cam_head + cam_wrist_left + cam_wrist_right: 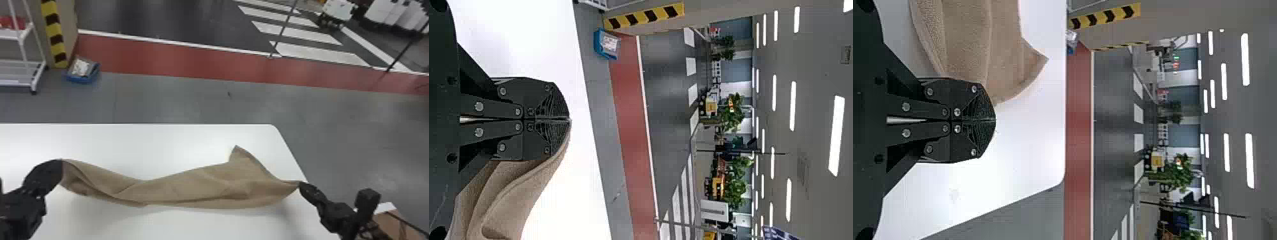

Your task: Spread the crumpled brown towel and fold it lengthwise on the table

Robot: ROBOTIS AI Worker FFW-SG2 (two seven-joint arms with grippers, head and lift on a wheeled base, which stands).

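The brown towel (198, 186) is stretched between both grippers over the white table (153, 137), sagging in the middle with long folds. My left gripper (61, 170) is shut on its left end; my right gripper (299, 185) is shut on its right end. One corner of the cloth sticks up toward the table's far side. In the left wrist view, the left gripper (569, 119) has its fingers together and the towel (514, 200) hangs beside them. In the right wrist view, the right gripper (994, 120) is closed at the edge of the towel (973, 45).
The table's rounded far right corner (273, 127) lies beyond the towel. On the floor behind stand a blue bin (83, 71) and a white rack (35, 73). A cardboard box (391, 223) is at the lower right, beside the right arm.
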